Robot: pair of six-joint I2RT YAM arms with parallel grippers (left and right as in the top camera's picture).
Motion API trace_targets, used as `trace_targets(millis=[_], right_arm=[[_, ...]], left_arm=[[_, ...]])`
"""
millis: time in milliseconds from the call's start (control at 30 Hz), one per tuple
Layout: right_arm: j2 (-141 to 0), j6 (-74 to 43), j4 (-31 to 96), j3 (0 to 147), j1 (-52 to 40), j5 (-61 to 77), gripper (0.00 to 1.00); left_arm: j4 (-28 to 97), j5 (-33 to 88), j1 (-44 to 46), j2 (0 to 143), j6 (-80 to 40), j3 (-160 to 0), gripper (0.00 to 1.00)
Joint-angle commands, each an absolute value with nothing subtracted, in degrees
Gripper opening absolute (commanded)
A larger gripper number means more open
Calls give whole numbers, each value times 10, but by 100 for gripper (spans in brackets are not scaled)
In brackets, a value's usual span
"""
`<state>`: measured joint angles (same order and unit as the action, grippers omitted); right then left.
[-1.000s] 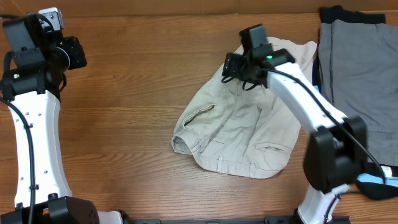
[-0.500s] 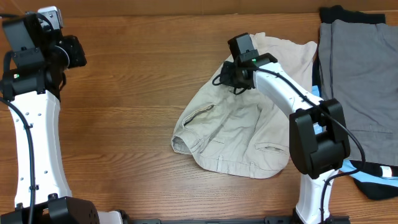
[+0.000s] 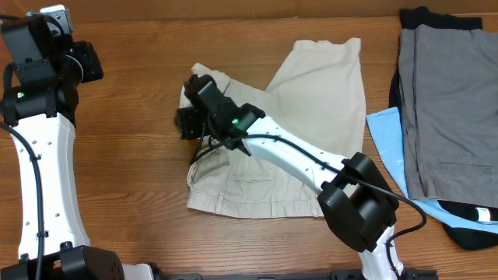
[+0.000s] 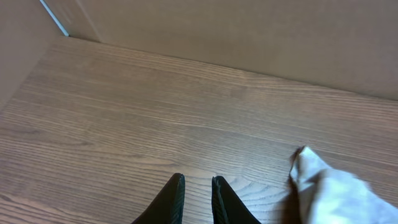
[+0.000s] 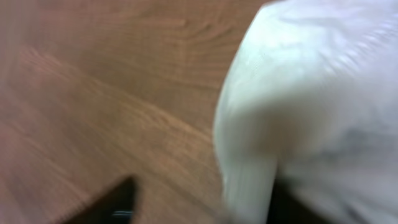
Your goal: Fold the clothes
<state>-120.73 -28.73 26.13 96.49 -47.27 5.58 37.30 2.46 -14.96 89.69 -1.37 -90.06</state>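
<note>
The beige shorts (image 3: 311,101) lie spread over the middle of the wooden table. One part is pulled out to the left. My right gripper (image 3: 187,123) is at that left part, open and letting go of a fold of the shorts' cloth. In the blurred right wrist view the pale cloth (image 5: 311,81) runs down between the fingers (image 5: 205,202). My left gripper (image 3: 95,62) hangs over bare wood at the far left, shut and empty. In the left wrist view its fingers (image 4: 198,193) are close together, and a corner of the shorts (image 4: 329,193) shows to their right.
A pile of grey shorts (image 3: 451,93) on dark clothes lies at the right edge, with a light blue garment (image 3: 385,144) beside it and a black one (image 3: 467,225) below. A cardboard wall (image 4: 249,31) stands behind the table.
My right arm has swept left across the table, dragging the shorts' edge with it. The shorts have opened out wider. The light blue garment now shows. The left arm is still.
</note>
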Motion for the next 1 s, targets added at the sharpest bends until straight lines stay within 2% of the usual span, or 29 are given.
trace_targets(millis=[0,133,267,367,533,733,967], right_arm=[[-1210,-266,312,1004,-456,51,100],[-1206,-266,428,1067,-407,46,100],[-1204,-266,562,1162,-311,46,100],[-1204,-266,606,1188,-256,59,100],[-1205,-283,651,1188,-167,113,100],[-1205,-316,664,1176,-132,103,100],[-1205,-316,677,1153,-95,71,100]], left_arm=[[371,11,-147,888,-18,-912,20],[375,40,-145,888,-17,-912,21],[375,155,-137,905,1,-912,20],[378,191,-110,928,18,-912,20],[384,188,-25,990,50,-912,22],[416,80,78,1043,72,-912,23],[426,13,134,1057,77,-912,41]])
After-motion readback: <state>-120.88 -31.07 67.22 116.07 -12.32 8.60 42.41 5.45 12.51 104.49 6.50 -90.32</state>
